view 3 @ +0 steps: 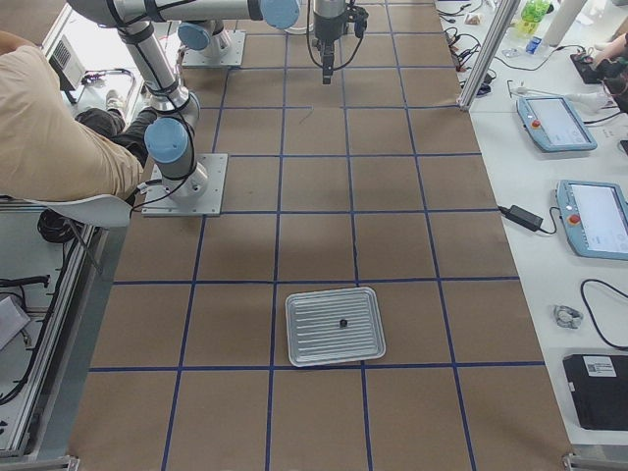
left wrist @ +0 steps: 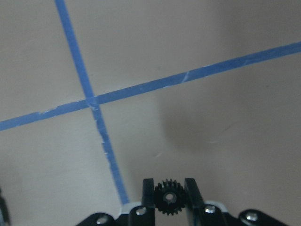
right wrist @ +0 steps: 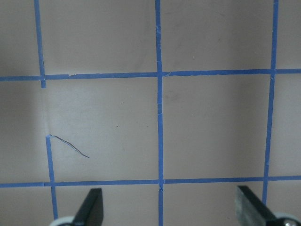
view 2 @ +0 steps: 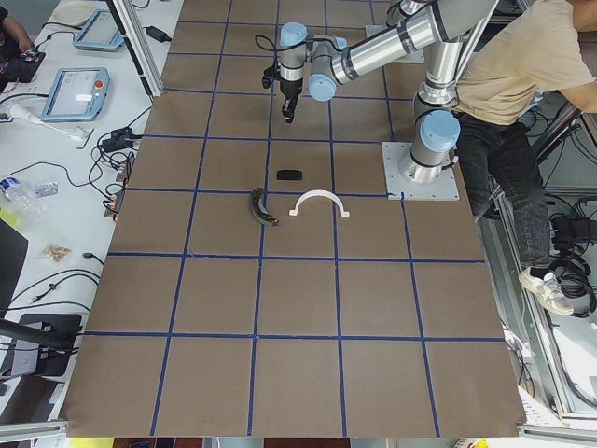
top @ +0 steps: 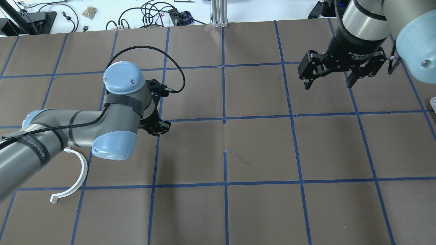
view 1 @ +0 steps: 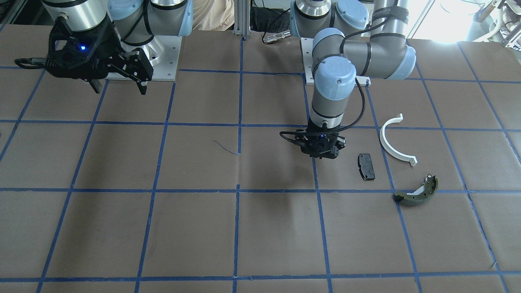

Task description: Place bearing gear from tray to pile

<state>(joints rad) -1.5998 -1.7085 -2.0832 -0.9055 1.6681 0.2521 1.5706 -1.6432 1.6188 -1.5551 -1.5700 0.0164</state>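
My left gripper (view 1: 321, 156) is shut on a small black toothed bearing gear (left wrist: 169, 197) and holds it low over the brown table, close to a crossing of blue tape lines. The pile lies beside it: a small black rectangular pad (view 1: 366, 166), a white half-ring strip (view 1: 392, 142) and an olive-green curved shoe (view 1: 417, 191). The pad is the nearest part to the gripper. My left gripper also shows in the overhead view (top: 160, 127). My right gripper (top: 328, 83) is open and empty, high above the table's other half. The tray (view 3: 314, 343) shows in the exterior right view, and its edge in the overhead view.
The metal tray stands far from both grippers, with a small dark part (view 3: 342, 323) on it. A loose blue thread (view 1: 226, 148) lies mid-table. A person sits behind the arm bases (view 2: 522, 65). Cables and tablets lie past the table's far edge.
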